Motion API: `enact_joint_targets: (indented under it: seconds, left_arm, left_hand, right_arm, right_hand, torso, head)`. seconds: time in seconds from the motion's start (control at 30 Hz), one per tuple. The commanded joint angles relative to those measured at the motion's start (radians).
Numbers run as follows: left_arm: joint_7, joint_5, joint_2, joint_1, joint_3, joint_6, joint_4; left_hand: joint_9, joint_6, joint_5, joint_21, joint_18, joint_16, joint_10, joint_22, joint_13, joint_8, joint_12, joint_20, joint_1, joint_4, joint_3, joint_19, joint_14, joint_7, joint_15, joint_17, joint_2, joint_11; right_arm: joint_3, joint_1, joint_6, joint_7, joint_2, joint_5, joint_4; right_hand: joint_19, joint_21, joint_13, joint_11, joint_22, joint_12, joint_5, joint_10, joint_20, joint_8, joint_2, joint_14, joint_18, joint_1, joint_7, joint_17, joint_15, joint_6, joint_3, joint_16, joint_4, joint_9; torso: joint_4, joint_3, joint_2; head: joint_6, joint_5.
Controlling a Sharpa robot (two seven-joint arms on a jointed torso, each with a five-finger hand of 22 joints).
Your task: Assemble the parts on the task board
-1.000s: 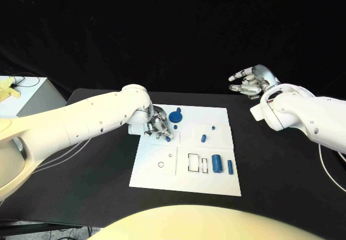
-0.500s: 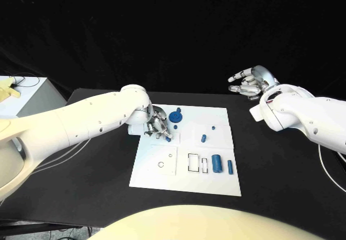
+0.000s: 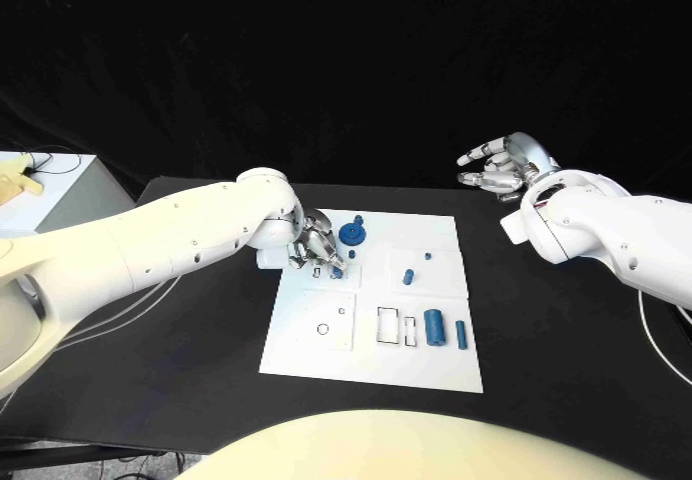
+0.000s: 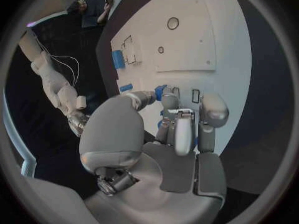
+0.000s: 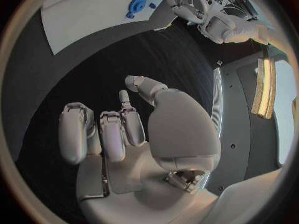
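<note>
Assembly judged early-stage. White rectangular task board [image 3: 378, 350] at table centre, most small blue plastic parts loose: round blue gear-like piece [image 3: 355, 235] near far left corner, short blue pegs [image 3: 408, 276] mid-board, two blue cylinders [image 3: 434, 326] beside outlined slots toward near right edge. Left hand [image 3: 315, 250] over far left area, fingertips [image 4: 163, 95] closed on small blue part [image 4: 160, 90]. Right hand [image 3: 499, 164] raised off board, well apart, fingers loosely spread, holding nothing.
</note>
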Motion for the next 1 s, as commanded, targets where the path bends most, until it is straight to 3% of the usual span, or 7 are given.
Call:
enact_joint_targets:
  seconds: [0.03,0.17,0.5,1.0]
  left_arm:
    - [0.018,0.019,-0.004,0.0,0.002,-0.061,0.008]
    - [0.019,-0.004,-0.008,0.0,0.002,-0.073,0.014]
    - [0.021,-0.094,-0.009,0.0,0.002,-0.085,0.032]
    - [0.017,-0.195,-0.02,0.0,0.0,-0.084,0.067]
  left_hand:
    - [0.004,0.017,0.039,0.012,-0.016,0.005,0.021,0.016,0.02,-0.008,0.006,-0.003,-0.019,-0.242,0.24,0.01,0.077,-0.005,-0.009,0.179,-0.005,-0.004]
    - [0.007,0.027,0.062,0.018,-0.018,0.008,0.033,0.025,0.034,-0.011,0.01,-0.005,-0.025,-0.25,0.241,0.014,0.079,-0.008,-0.011,0.185,-0.009,-0.006]
    - [0.008,0.032,0.07,0.022,-0.019,0.009,0.04,0.031,0.043,-0.013,0.013,-0.006,-0.026,-0.254,0.243,0.018,0.08,-0.009,-0.011,0.188,-0.011,-0.008]
    - [0.009,0.035,0.074,0.025,-0.019,0.009,0.044,0.035,0.05,-0.014,0.015,-0.007,-0.027,-0.257,0.244,0.019,0.08,-0.01,-0.012,0.189,-0.012,-0.009]
  right_arm:
    - [0.0,-0.001,0.014,0.003,-0.001,-0.004,0.001]
    - [0.0,-0.002,0.014,0.002,-0.002,-0.004,0.002]
    - [-0.001,-0.005,0.015,0.002,-0.002,-0.004,0.002]
    - [-0.001,-0.008,0.016,0.001,-0.003,-0.003,0.004]
  right_hand:
    - [0.038,0.0,0.084,0.001,0.167,-0.007,0.005,-0.006,-0.003,0.005,-0.005,0.08,0.009,0.004,0.002,0.172,-0.003,-0.008,-0.003,-0.004,0.002,-0.002]
    - [0.038,0.0,0.084,0.001,0.167,-0.007,0.005,-0.006,-0.003,0.005,-0.005,0.08,0.009,0.004,0.002,0.172,-0.003,-0.008,-0.003,-0.004,0.002,-0.002]
    - [0.038,0.0,0.084,0.001,0.167,-0.007,0.005,-0.006,-0.003,0.005,-0.005,0.08,0.009,0.004,0.002,0.172,-0.003,-0.008,-0.003,-0.004,0.002,-0.002]
    - [0.038,0.0,0.084,0.001,0.167,-0.007,0.005,-0.006,-0.003,0.005,-0.005,0.08,0.009,0.004,0.002,0.172,-0.003,-0.008,-0.003,-0.004,0.002,-0.002]
  torso:
    - [-0.0002,0.0004,0.0]
    - [0.0004,0.0001,0.001]
    - [0.0004,-0.0022,0.002]
    - [0.0017,-0.0018,0.001]
  head:
    - [0.0,0.0]
    - [0.0,-0.001]
    - [0.0,0.0]
    - [0.0,0.002]
